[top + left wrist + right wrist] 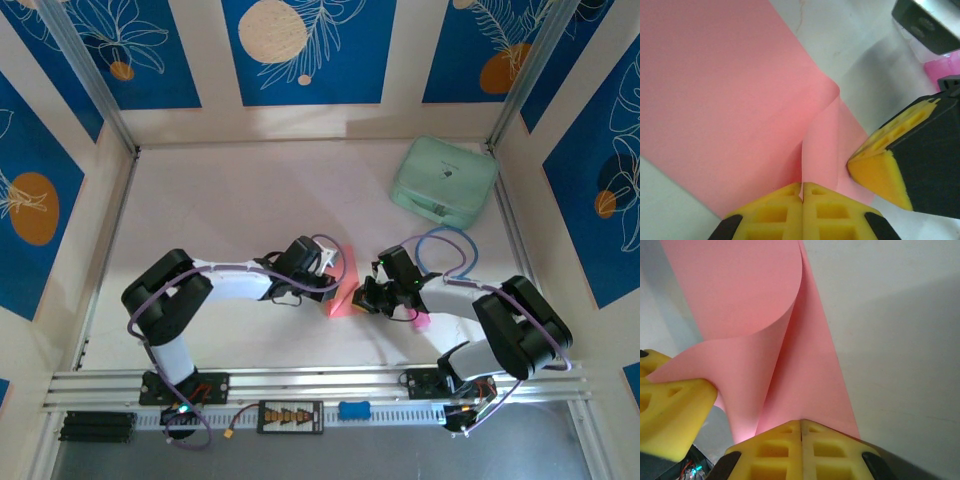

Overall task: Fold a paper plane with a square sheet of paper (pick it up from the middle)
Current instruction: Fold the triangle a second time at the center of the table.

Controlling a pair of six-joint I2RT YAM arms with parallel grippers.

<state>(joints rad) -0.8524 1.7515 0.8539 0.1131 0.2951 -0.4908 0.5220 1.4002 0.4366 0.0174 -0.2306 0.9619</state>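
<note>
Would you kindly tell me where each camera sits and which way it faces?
Top external: above and behind the arms, looking down at the table; both arms show, left gripper and right gripper meeting at the sheet of paper.
Left wrist: on the left arm, looking along its shut fingers at the pinched sheet; the right gripper's finger at right.
Right wrist: mirrored, own shut fingers at bottom, left gripper's finger lower left.
Shared: both wrist views show the same curled sheet.

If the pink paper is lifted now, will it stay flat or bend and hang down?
Probably floppy: the paper curls into a loop above the right fingers. Likely very light, as it looks like one thin sheet. It may crease easily: a fold runs up from the left fingers.
</note>
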